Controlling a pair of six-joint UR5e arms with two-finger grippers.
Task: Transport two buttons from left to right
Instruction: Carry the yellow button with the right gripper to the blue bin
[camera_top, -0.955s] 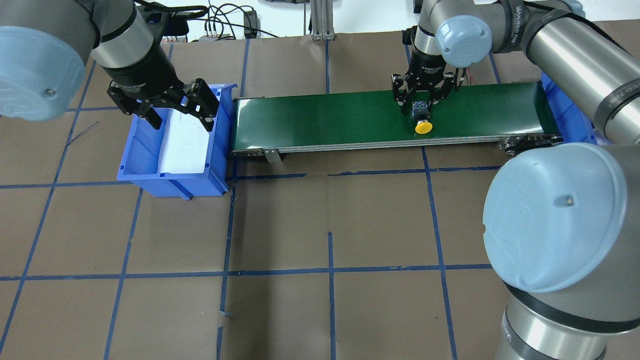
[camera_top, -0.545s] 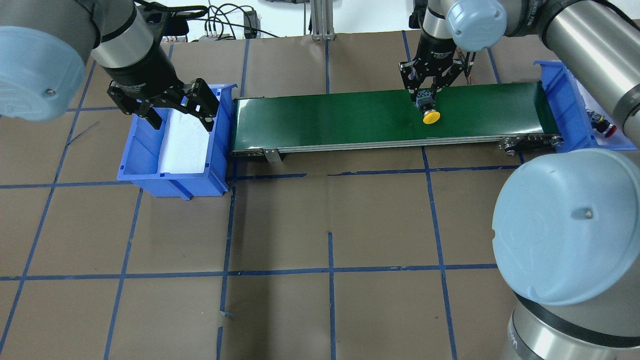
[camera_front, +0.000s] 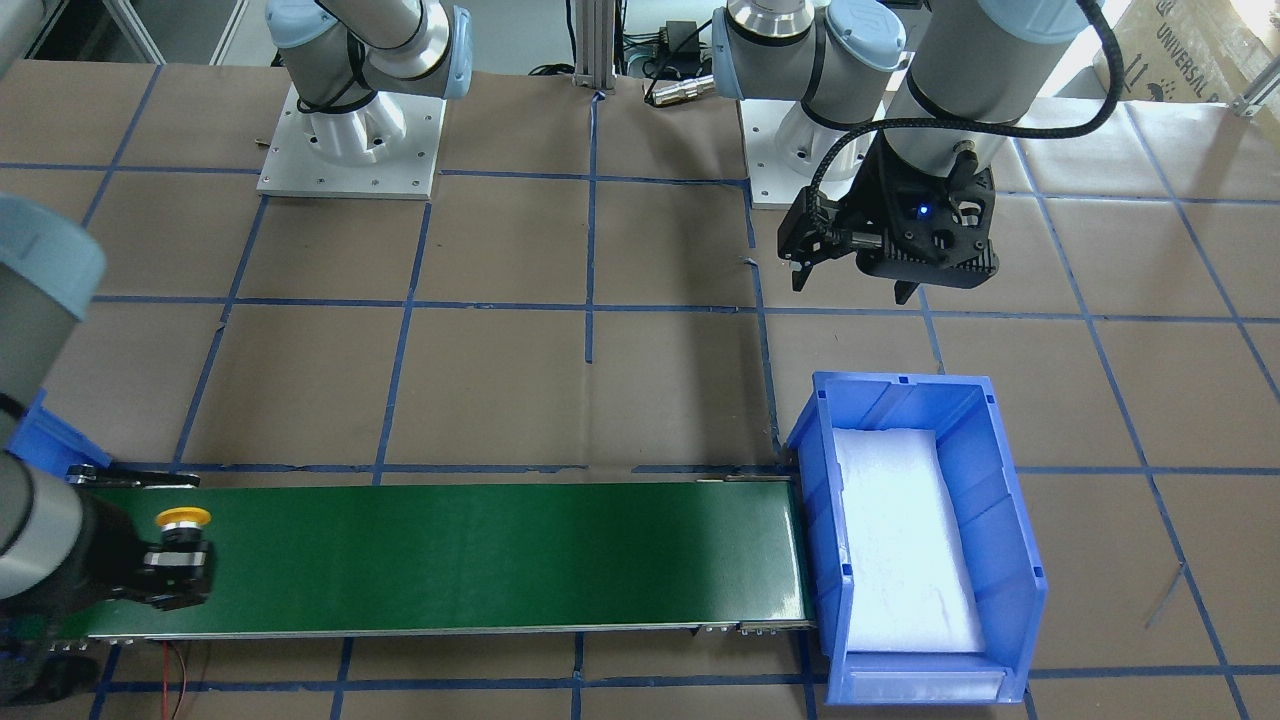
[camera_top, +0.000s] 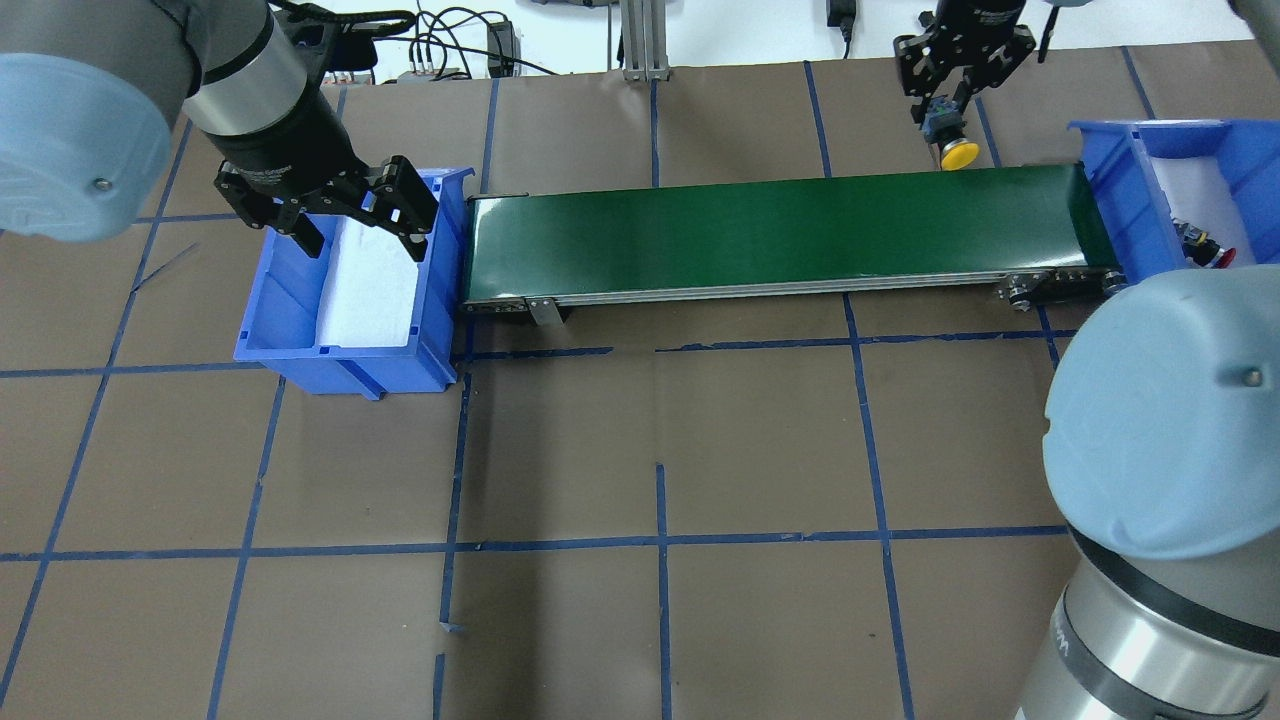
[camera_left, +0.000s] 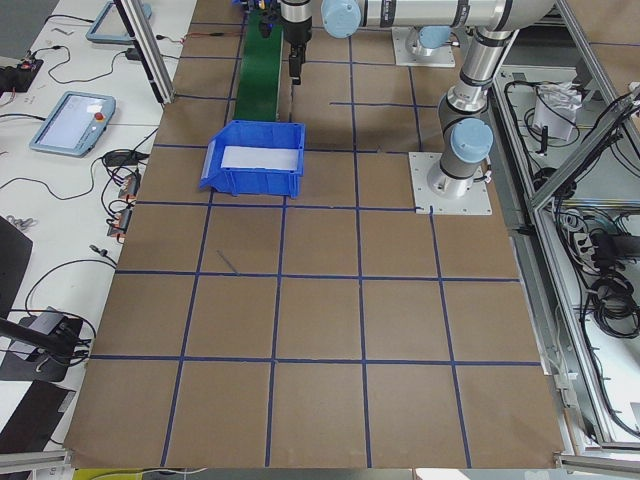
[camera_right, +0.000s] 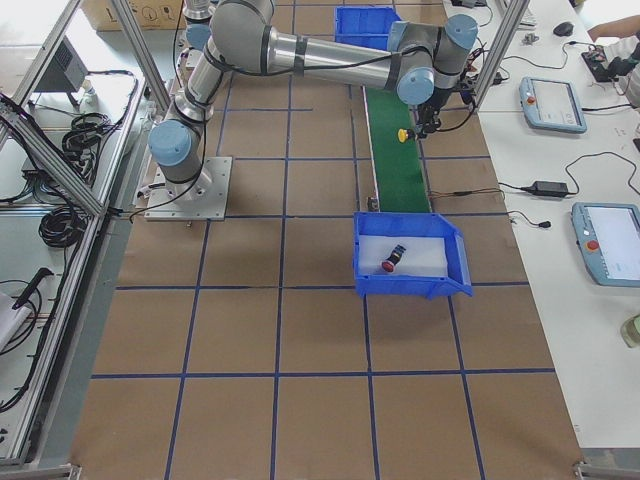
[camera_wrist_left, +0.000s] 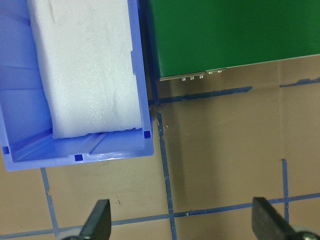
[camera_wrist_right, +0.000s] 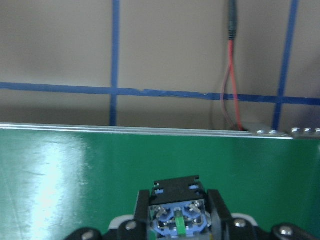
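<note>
The yellow button (camera_top: 959, 154) hangs sideways in my right gripper (camera_top: 946, 112), which is shut on its grey contact block (camera_wrist_right: 177, 218) above the far right part of the green conveyor belt (camera_top: 760, 235). The same yellow button (camera_front: 183, 517) shows at the belt's end in the front-facing view. The red button (camera_top: 1207, 249) lies on its side on white foam in the right blue bin (camera_top: 1108, 172), also the red button (camera_right: 390, 263). My left gripper (camera_top: 350, 215) hovers open and holds nothing over the left blue bin (camera_top: 300, 352).
The left bin (camera_front: 920, 690) holds only a white foam pad (camera_wrist_left: 85, 70). Blue tape lines cross the brown table. Cables lie behind the belt's far edge (camera_wrist_right: 231, 95). My right arm's large elbow (camera_top: 1170, 400) blocks the near right corner.
My right gripper has closed on the yellow button, lifted it off the belt and carried it right and toward the far edge. The left arm has stayed still.
</note>
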